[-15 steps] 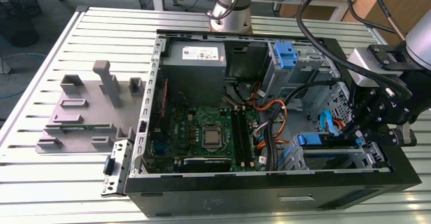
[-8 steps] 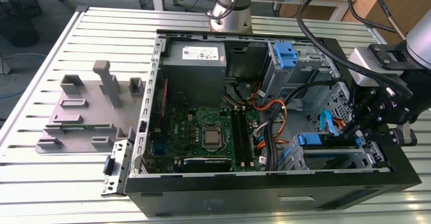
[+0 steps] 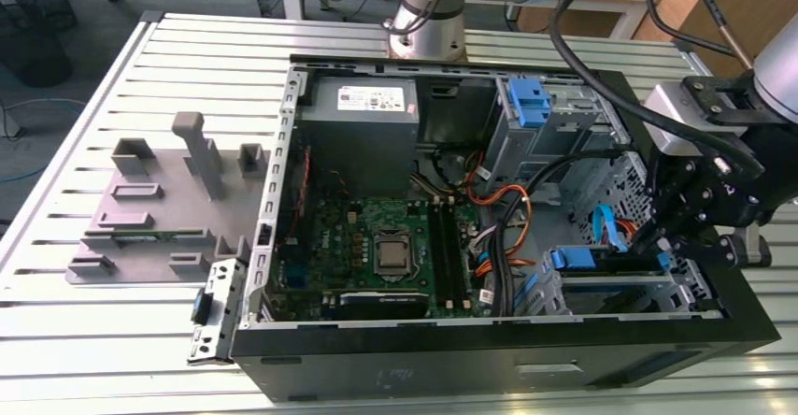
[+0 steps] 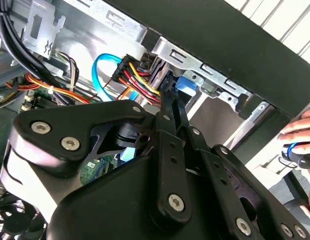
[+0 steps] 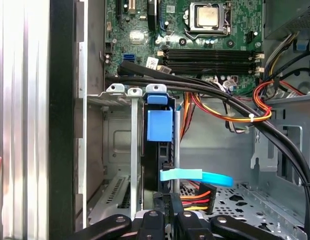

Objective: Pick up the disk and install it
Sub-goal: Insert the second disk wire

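Note:
The disk (image 5: 159,125) stands on edge in a slot of the metal drive cage (image 5: 119,145) inside the open computer case, with its blue caddy tab facing outward. In the exterior view the disk (image 3: 577,258) sits in the cage at the case's near corner, on that view's right. My gripper (image 5: 168,200) hangs right over the disk's end. Its two black fingers (image 4: 167,130) lie close together, and their tips meet at the blue caddy (image 4: 186,84). The fingers look shut, with nothing between them.
Black cables (image 5: 220,95), orange-and-yellow power leads (image 5: 235,117) and a light blue flat cable (image 5: 195,176) run close beside the disk. A second blue caddy (image 3: 530,102) sits in the far cage, next to the power supply (image 3: 362,102). A grey fixture (image 3: 163,200) stands outside the case. A person's hand (image 4: 300,135) is beyond the case wall.

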{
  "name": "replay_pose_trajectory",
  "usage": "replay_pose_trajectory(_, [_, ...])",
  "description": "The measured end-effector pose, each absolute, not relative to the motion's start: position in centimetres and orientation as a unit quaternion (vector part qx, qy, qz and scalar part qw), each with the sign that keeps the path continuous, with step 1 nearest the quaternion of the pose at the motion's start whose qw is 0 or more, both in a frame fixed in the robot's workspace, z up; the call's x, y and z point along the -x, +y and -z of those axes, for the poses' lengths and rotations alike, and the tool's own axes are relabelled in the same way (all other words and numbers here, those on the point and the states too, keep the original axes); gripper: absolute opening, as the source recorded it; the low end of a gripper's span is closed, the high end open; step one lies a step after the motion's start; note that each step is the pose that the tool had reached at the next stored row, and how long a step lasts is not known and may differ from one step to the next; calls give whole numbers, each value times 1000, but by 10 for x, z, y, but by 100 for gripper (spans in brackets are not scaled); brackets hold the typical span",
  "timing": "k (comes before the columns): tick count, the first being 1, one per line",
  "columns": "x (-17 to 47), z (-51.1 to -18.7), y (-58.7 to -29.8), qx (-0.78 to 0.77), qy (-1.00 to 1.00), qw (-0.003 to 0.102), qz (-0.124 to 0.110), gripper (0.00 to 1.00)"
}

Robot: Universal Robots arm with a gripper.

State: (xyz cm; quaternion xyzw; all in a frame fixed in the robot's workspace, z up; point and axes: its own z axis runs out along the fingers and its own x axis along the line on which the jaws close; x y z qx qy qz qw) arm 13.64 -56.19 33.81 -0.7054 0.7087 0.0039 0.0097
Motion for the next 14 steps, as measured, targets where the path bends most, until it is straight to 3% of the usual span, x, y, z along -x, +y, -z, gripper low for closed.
replay_pose_trajectory(14, [-132,-335,-562,699,715,13,-7,16])
